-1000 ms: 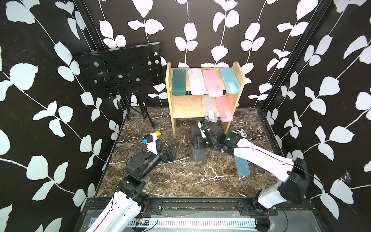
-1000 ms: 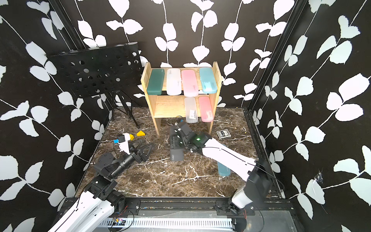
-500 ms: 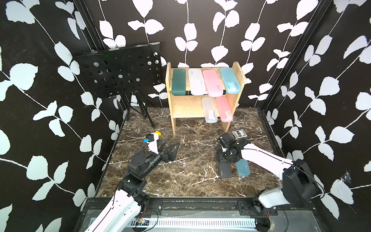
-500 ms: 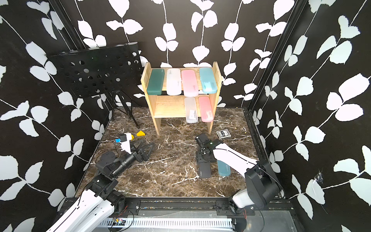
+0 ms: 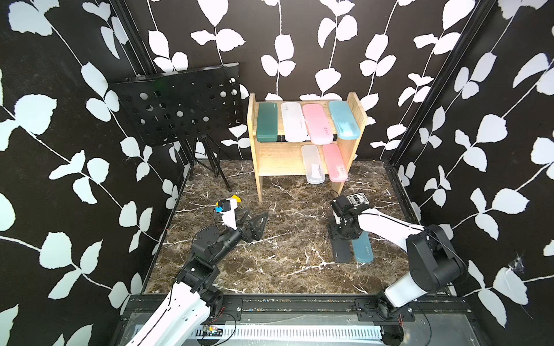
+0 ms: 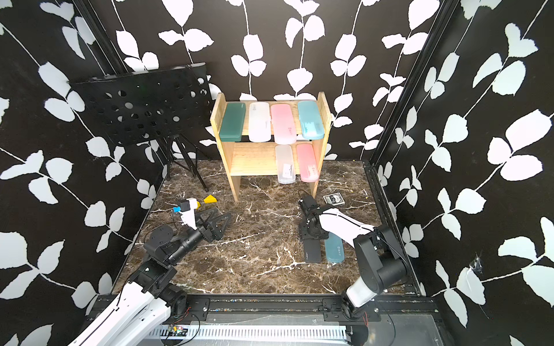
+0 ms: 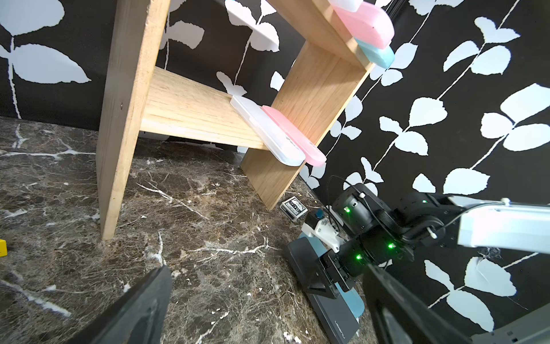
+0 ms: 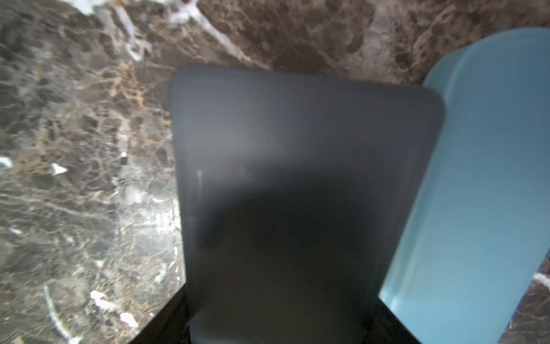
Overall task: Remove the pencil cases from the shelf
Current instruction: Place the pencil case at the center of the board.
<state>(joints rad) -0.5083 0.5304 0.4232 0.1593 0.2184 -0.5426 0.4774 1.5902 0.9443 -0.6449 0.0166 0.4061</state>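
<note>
While the right gripper [image 5: 343, 236] clamps the middle of the black case [image 5: 341, 250], that case lies flat on the marble floor [image 5: 284, 263], at about 4 o'clock from the floor's middle in both top views. From the right wrist camera the black case [image 8: 297, 178] runs out between the dark fingers, which press on its long sides. The teal case [image 5: 363, 250] lies parallel, just beside it at its 3 o'clock side, also on the floor.

Over at 9 o'clock the left gripper [image 5: 257, 213] hangs well above the marble, jaws spread wide and holding nothing.

At 12 o'clock stands the shelf [image 5: 281, 161]. Its top tier carries, from 9 to 3 o'clock, the green case [image 5: 266, 121], clear case [image 5: 294, 121], pink case [image 5: 317, 123] and blue case [image 5: 344, 119]. On the lower tier, toward its 3 o'clock end, the lower clear case [image 5: 312, 164] and lower pink case [image 5: 335, 163] lie side by side, jutting past the front edge.
</note>
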